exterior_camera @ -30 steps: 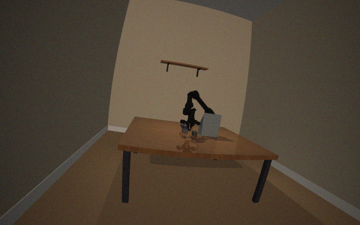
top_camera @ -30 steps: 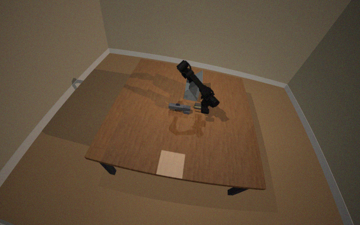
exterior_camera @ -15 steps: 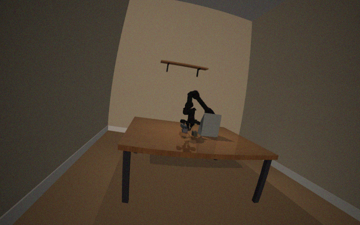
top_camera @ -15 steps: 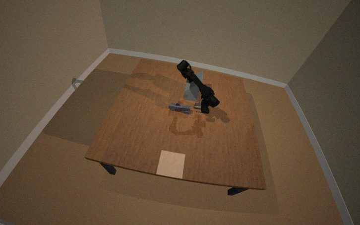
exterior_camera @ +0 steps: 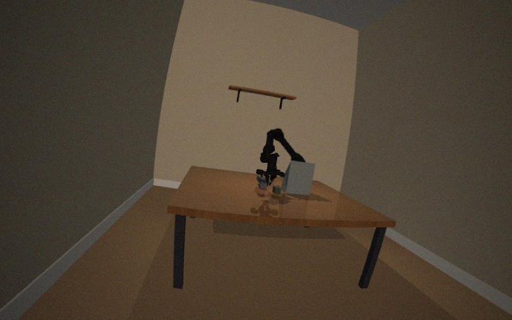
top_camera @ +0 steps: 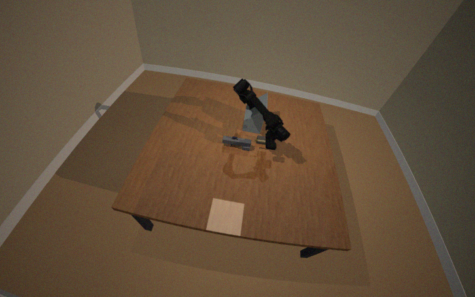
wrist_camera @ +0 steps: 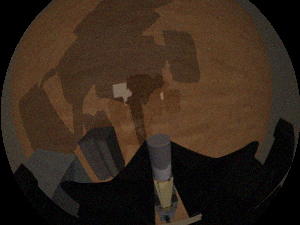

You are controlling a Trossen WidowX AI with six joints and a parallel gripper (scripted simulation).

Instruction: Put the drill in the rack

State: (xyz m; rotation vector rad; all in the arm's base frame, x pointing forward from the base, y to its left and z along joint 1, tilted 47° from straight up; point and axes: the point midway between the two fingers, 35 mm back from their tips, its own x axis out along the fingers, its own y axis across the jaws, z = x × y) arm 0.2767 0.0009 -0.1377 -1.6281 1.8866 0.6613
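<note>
My gripper (exterior_camera: pixel 269 182) (wrist_camera: pixel 154 143) points down and is shut on the drill (wrist_camera: pixel 161 164), a grey cylinder with a brass-coloured shank; in the top view the hand hides the fingertips. The shank points toward the grey holder (top_camera: pixel 236 142) (exterior_camera: pixel 262 185), whose near end shows at the wrist view's bottom edge. A narrow gap seems to separate shank and holder in the top view. I cannot tell the key apart for certain; a small dark blue piece sits on top of the holder. The rack, a small grooved grey block (top_camera: pixel 261 137) (exterior_camera: pixel 276 190) (wrist_camera: pixel 102 155), stands close beside the gripper.
A tall pale blue-grey box (top_camera: pixel 251 123) (exterior_camera: pixel 301 177) (wrist_camera: pixel 47 171) stands beyond the rack, near the arm. A pale square (top_camera: pixel 226 216) lies at the edge of the wooden table (top_camera: pixel 173 176) (exterior_camera: pixel 226 206). A wall shelf (exterior_camera: pixel 261 92) hangs well behind the arm.
</note>
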